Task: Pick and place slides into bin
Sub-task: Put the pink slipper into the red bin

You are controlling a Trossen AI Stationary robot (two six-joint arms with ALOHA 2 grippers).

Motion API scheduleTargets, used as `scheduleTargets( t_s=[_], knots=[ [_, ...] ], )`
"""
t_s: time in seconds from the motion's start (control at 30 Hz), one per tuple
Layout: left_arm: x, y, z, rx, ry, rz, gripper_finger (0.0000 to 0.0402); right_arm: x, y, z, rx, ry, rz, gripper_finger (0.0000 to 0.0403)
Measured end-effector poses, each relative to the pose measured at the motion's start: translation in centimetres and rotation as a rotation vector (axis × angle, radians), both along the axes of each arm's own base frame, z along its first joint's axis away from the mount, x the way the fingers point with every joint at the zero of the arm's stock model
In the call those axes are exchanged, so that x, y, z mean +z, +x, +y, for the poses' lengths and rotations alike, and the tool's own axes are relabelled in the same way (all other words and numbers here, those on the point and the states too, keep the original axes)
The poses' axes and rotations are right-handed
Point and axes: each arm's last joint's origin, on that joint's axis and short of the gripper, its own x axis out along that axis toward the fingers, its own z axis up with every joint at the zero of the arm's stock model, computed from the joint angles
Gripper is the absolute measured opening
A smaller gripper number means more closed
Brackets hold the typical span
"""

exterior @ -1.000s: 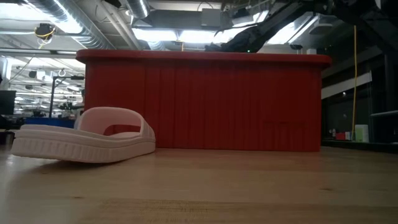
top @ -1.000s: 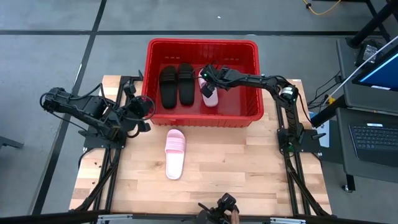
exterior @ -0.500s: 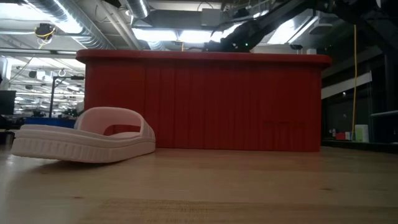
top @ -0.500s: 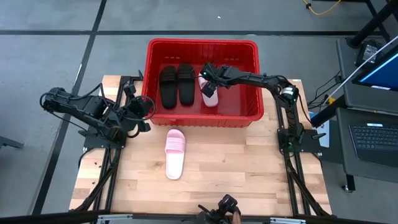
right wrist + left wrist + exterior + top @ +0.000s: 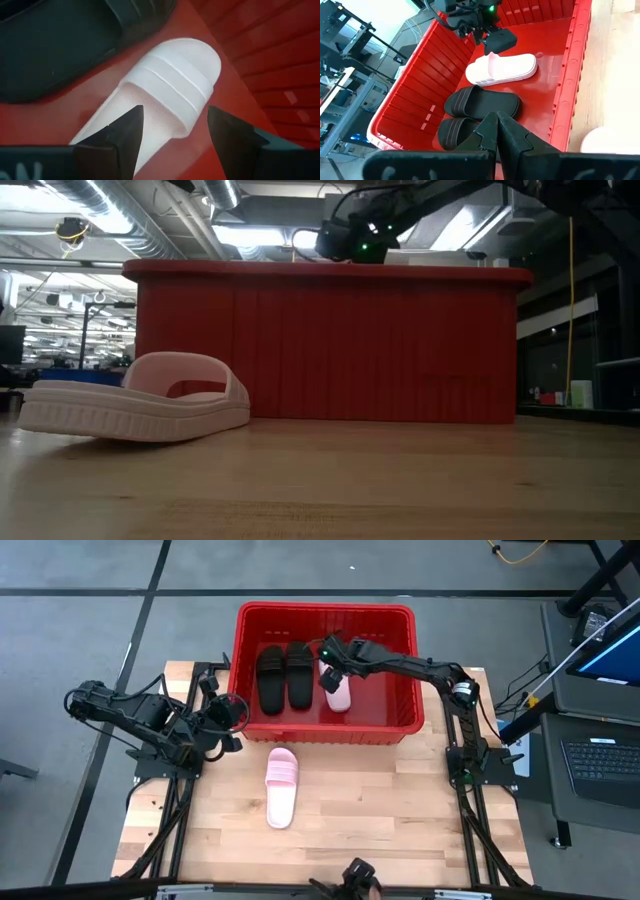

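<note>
Red bin holds three slides: two black, one pink; a second pink slide lies on the surface. Right gripper jaws spread above it; left gripper jaws pressed together.

Even, bright overhead light fills the high view, with only soft shadows under the dark arms; in the low view, glaring ceiling light strips leave the near wall of the large red plastic slotted basket in shade. The left wrist view blows out to white at its upper corner; the right wrist view is soft, its own dark fingers blurred.
</note>
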Motion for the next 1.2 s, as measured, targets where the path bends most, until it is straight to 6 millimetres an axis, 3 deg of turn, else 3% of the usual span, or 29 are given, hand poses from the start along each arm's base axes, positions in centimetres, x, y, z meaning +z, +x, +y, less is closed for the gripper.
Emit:
scheduleTargets(
  t_s=[0.37, 0.47, 0.63, 0.93, 1.2],
  knots=[
    [0.0, 0.0, 0.0, -0.001, -0.001, 0.001, 0.0002, 4.0, 0.1, 2.8, -0.035, 0.054, 0.030, 0.0201],
    [0.0, 0.0, 0.0, 0.000, 0.000, 0.001, 0.0002, 5.7, 0.0, 3.7, -0.043, 0.041, 0.035, 0.0149],
    [0.0, 0.0, 0.0, 0.000, 0.000, 0.001, 0.0002, 8.3, -0.1, 5.3, -0.028, 0.042, 0.018, 0.0018],
    [0.0, 0.0, 0.1, 0.002, 0.033, 0.013, 0.0002, 11.0, -0.6, 11.0, -0.018, -0.063, 0.119, 0.0006],
    [0.1, -0.1, 0.1, 0.009, 0.039, 0.009, 0.0002, 13.9, -1.9, 17.2, 0.067, -0.072, 0.034, 0.0004]
  ],
)
